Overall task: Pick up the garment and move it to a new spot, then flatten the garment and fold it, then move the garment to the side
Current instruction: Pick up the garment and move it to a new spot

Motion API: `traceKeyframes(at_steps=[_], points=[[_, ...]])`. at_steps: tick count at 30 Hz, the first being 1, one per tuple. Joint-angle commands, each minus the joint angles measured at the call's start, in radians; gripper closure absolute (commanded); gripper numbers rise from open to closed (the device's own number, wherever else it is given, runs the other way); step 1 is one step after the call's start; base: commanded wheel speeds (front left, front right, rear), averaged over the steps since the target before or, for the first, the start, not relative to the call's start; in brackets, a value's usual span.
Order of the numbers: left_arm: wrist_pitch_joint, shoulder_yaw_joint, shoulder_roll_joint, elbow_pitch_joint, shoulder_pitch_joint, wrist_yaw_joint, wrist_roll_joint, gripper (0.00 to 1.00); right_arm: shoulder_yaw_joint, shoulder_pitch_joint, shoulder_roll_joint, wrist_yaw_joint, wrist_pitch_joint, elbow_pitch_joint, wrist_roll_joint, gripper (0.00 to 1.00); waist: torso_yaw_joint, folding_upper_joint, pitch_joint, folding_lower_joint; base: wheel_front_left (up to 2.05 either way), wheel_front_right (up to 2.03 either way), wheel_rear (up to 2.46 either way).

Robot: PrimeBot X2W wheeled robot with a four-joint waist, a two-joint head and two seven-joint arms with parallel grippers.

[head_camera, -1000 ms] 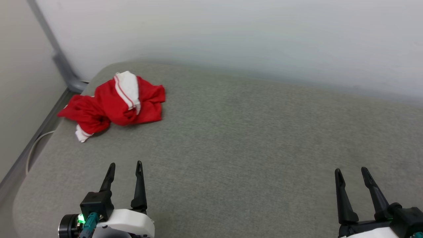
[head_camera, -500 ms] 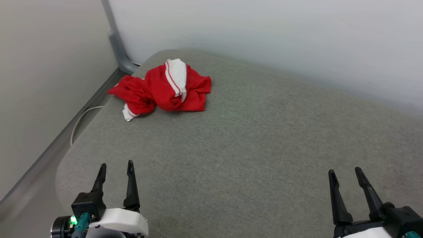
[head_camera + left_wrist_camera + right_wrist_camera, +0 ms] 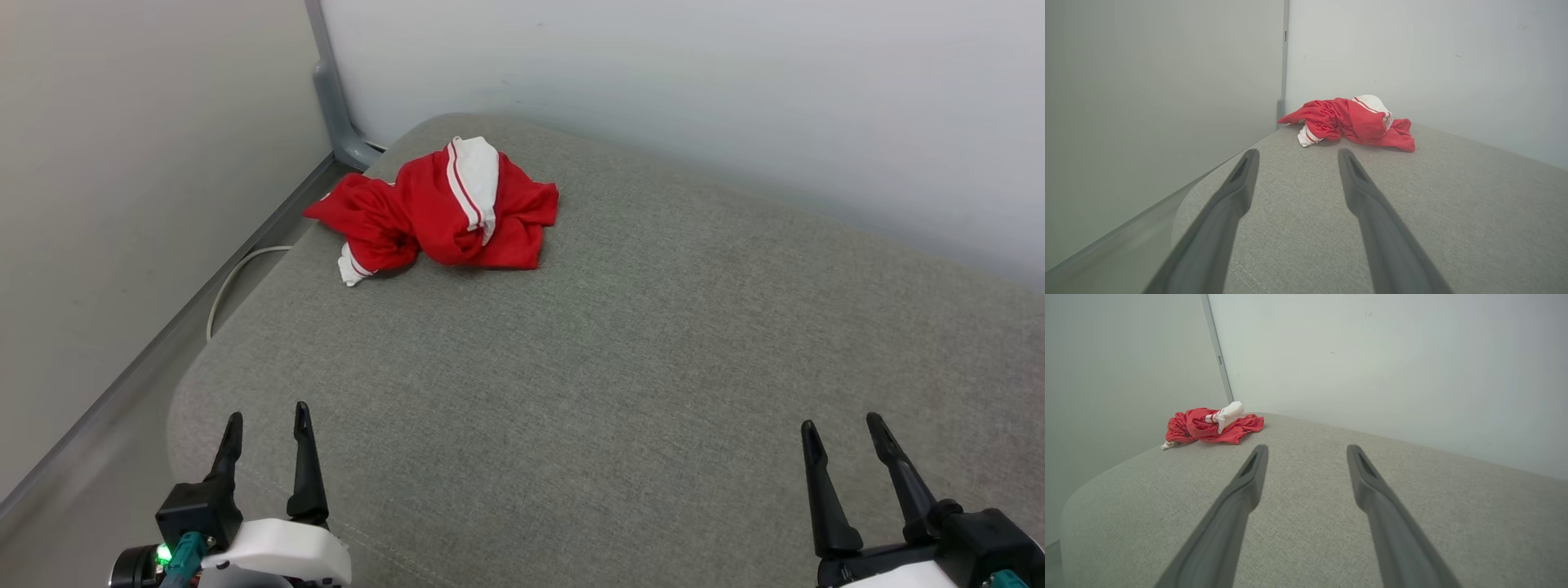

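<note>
Your left pincer [image 3: 268,412] hangs with both long dark fingers spread wide and nothing between them, low over the near left corner of the padded bench covered in grey woven fabric [image 3: 612,367]. Your right pincer [image 3: 841,421] is just as wide open and empty, over the near right side.

The crumpled red jersey-style garment [image 3: 441,212], with a white sleeve and red-and-white striped trim lying on top, sits bunched at the far left corner of the bench. That puts it straight ahead of your left pincer and a touch to its right, well apart from the fingertips. From your right pincer it lies far ahead and well off to the left.

Ahead of your left pincer, a thin white cable [image 3: 237,278] curls beside the bench edge.
</note>
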Motion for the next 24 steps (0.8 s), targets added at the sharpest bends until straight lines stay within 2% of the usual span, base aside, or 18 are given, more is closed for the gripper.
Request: traceKeyframes(at_steps=[1,4,9,13,20,24], points=[[-0.003,0.003,0.001,0.002,-0.001,0.000,-0.003,0.00,0.003,-0.010,0.001,0.000,-0.002,0.001,-0.009,0.00,-0.005,0.0000,0.002,0.0000,0.00,0.00,0.00],[-0.003,0.028,0.004,0.006,-0.038,-0.016,0.009,0.00,0.006,-0.011,0.001,0.000,-0.002,-0.003,-0.014,0.00,-0.018,0.0000,0.011,0.0000,0.00,0.00,0.00],[-0.003,0.071,0.032,0.014,-0.146,-0.067,0.024,0.00,0.002,-0.035,0.001,0.000,-0.002,-0.022,-0.044,0.00,-0.056,0.0000,0.058,0.0000,0.00,0.00,0.00],[-0.003,0.094,0.061,0.034,-0.280,-0.094,0.034,0.00,0.002,-0.065,-0.010,0.000,-0.002,-0.044,-0.072,0.00,-0.096,0.0000,0.122,0.0000,0.00,0.00,0.00],[-0.003,0.143,0.112,0.122,-0.546,-0.131,-0.014,0.00,0.009,-0.135,-0.057,0.000,-0.002,-0.089,-0.086,0.00,-0.174,0.0000,0.259,0.0000,0.00,0.00,0.00],[-0.003,0.149,0.169,0.203,-0.691,-0.147,-0.041,0.00,0.014,-0.168,-0.077,0.000,-0.002,-0.117,-0.092,0.00,-0.214,0.0000,0.316,0.0000,0.00,0.00,0.00]])
